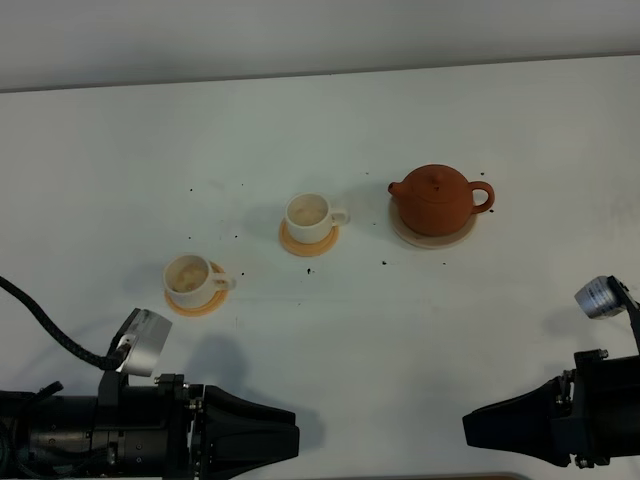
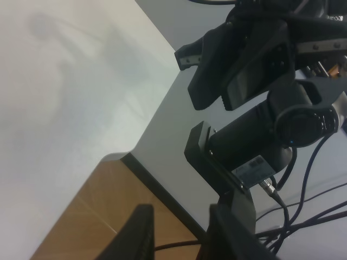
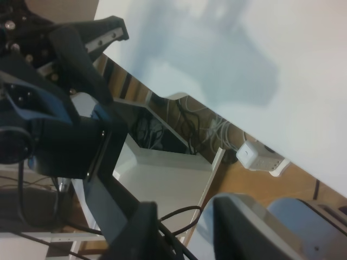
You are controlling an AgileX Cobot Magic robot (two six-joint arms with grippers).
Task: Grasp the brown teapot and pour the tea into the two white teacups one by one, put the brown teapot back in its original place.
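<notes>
Your left gripper (image 2: 180, 219) sits low at the near edge of the white table (image 1: 400, 330). Its two dark fingers are spread, with a clear gap between them and nothing in it. Your right gripper (image 3: 181, 211) sits the same way toward the opposite near corner, fingers apart and holding nothing. In the exterior high view the two point at each other along the near edge, well apart. Each wrist view looks across at the other arm's black housing rather than at the tea things.

Going outward from the left gripper, you reach the nearer white teacup (image 1: 190, 278) first. It stands upright on an orange coaster (image 1: 198, 308), with its handle toward the right of the exterior view and a brownish stain inside. Farther back and to the right stands the second white teacup (image 1: 310, 213), upright on its own orange disc (image 1: 306, 247). Its handle also points right, and its inside is stained too.

The brown teapot (image 1: 435, 198) sits farther right again, well apart from both grippers and roughly level with the second cup. It rests upright on the round beige coaster (image 1: 432, 241), whose rim shows below it on the near side. Its lid is on, its spout points left toward the cups, and its loop handle points right. A few small dark specks (image 1: 385, 262) dot the table around the cups.
</notes>
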